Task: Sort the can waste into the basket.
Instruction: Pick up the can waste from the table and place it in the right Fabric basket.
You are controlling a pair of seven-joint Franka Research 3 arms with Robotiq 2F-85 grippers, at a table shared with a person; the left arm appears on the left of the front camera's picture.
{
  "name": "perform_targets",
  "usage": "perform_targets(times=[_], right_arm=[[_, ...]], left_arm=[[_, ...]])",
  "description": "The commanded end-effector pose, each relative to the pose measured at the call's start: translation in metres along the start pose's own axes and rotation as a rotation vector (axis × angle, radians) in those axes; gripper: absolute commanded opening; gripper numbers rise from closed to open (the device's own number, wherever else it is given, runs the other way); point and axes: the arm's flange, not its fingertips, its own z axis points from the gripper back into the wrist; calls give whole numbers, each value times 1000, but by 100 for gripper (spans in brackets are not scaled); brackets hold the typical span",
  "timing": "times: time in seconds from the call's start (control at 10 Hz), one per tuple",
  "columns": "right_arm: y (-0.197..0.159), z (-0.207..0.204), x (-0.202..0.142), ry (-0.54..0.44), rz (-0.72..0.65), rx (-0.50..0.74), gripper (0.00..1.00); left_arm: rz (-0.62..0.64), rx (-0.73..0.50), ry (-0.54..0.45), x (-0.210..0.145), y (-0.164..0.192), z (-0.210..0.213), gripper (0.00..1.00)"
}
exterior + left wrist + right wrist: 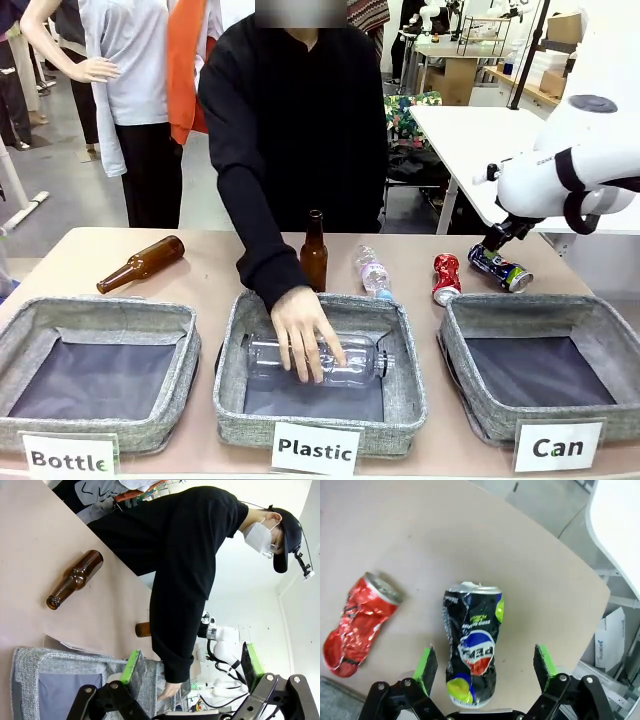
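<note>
From the front you see the Can basket (455, 345) at the right with its dark liner showing, while the blue can (502, 270) and the red can (445, 278) lie on the table (60, 260) just behind it. Your right gripper (495, 238) hangs at the blue can. The Plastic basket (408, 380) in the middle holds a clear bottle (358, 362) under the person's hand (305, 335); the Bottle basket (90, 312) sits at the left. In your left wrist view the left gripper (192, 666) stands spread wide above a grey basket (30, 665), with a brown bottle (75, 579) lying on the table beyond. In your right wrist view the right gripper (486, 662) is spread, its pads (426, 664) flanking the blue can (472, 650) with a gap on each side; the red can (357, 625) lies beside it.
</note>
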Motion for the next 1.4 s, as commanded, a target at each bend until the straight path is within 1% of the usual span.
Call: perform_targets(times=[0.0, 0.2, 0.4, 0.9, 1.0, 1.1, 1.2, 1.3], right_arm=[[-13, -13, 11, 13, 24, 19, 100], [-15, -31, 15, 39, 7, 65, 100], [-13, -41, 18, 76, 1, 61, 100], [-14, -43, 18, 90, -3, 66, 100], [-15, -43, 18, 91, -7, 67, 64], [-15, -43, 19, 99, -9, 73, 41], [-15, -44, 18, 104, -10, 76, 5], [-15, -44, 18, 116, -17, 89, 0]], left_arm=[[-9, -9, 7, 0, -1, 2, 100], [-9, -9, 7, 0, -1, 2, 100], [-9, -9, 7, 0, -1, 2, 100], [-9, -9, 7, 0, -1, 2, 100], [-9, -9, 7, 0, -1, 2, 100], [-9, -9, 7, 0, -1, 2, 100], [-9, -9, 7, 0, -1, 2, 100], [-9, -9, 7, 0, -1, 2, 100]])
